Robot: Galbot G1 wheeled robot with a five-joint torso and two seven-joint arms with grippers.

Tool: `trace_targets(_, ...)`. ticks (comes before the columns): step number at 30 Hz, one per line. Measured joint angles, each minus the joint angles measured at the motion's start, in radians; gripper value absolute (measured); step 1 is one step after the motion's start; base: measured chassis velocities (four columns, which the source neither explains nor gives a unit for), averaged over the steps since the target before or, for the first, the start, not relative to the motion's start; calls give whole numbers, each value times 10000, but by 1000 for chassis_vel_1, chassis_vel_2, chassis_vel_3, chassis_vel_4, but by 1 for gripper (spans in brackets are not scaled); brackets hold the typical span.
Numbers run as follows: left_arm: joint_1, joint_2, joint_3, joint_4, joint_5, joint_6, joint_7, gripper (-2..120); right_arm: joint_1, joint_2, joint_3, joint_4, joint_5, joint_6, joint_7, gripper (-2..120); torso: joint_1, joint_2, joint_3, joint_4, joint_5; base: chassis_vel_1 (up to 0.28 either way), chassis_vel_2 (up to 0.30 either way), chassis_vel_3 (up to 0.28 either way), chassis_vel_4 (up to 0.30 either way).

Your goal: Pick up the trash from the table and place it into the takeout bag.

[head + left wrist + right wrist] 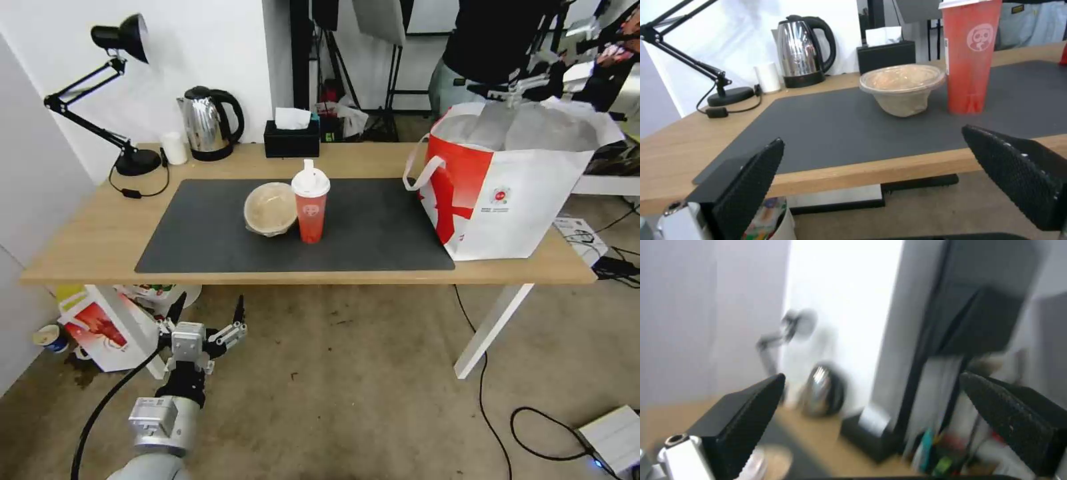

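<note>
A beige lidded container [270, 208] and a red drink cup [311, 203] with a white lid stand side by side on the dark mat [373, 230] of the table [93, 243]. The takeout bag [513, 193] stands open at the table's right end. My left gripper [209, 308] hangs open in front of the table's front edge, left of the two items. Its wrist view looks across the table at the container [902, 88] and the cup [971, 56], between its open gripper [873, 134]. My right gripper [872, 376] is open and holds nothing, and its view is blurred.
Along the back edge stand a black desk lamp [127, 100], a small white cup [175, 148], a steel kettle [210, 123] and a black tissue box [291, 139]. A smaller crayfish-printed bag [100, 330] sits under the table's left end. Cables [507, 427] run across the floor at right.
</note>
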Motion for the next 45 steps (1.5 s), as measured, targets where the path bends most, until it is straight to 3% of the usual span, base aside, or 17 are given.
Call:
trace_targets(1, -1, 4, -1, 0, 0, 0, 0, 100, -506, -43, 389, 462, 189, 365, 713, 100, 0, 0, 0, -3, 6, 0, 0, 0, 0)
trace_targets(2, -1, 4, -1, 0, 0, 0, 0, 100, -506, -43, 389, 462, 189, 365, 713, 100, 0, 0, 0, -3, 6, 0, 0, 0, 0)
trace_targets(6, -1, -1, 0, 0, 0, 0, 0, 100, -2060, -273, 1253, 2821, 665, 2175, 3976, 100, 0, 0, -1, -2, -2, 0, 0, 0, 0)
trace_targets(7, -1, -1, 0, 0, 0, 0, 0, 100, -2060, -273, 1253, 2821, 665, 2175, 3976, 100, 0, 0, -1, -2, -2, 0, 0, 0, 0)
trace_targets(10, 0, -1, 0, 0, 0, 0, 0, 100, -2550, -205, 1472, 4283, 496, 2755, 6220, 100, 0, 1, -1, 2, -3, 0, 0, 0, 0)
trace_targets(14, 0, -1, 0, 0, 0, 0, 0, 100, -2736, 63, 1354, 4992, -79, 2896, 7365, 100, 0, 1, -1, 0, -2, 0, 0, 0, 0)
trace_targets(32, 0, -1, 0, 0, 0, 0, 0, 100, -5889, 2392, 1533, 6553, -3907, 2592, 10685, 100, 0, -1, 0, 0, 1, 0, 0, 0, 0)
trace_targets(37, -1, -1, 0, 0, 0, 0, 0, 100, -7125, 2797, 1980, 6854, -4654, 2547, 10973, 100, 1, -1, 0, 0, 2, 0, 0, 0, 0)
trace_targets(45, 0, 1, -1, 0, 0, 0, 0, 100, -9548, 3294, 3804, 7719, -5467, 2470, 11124, 100, 2, -1, 0, 0, 3, 0, 0, 0, 0)
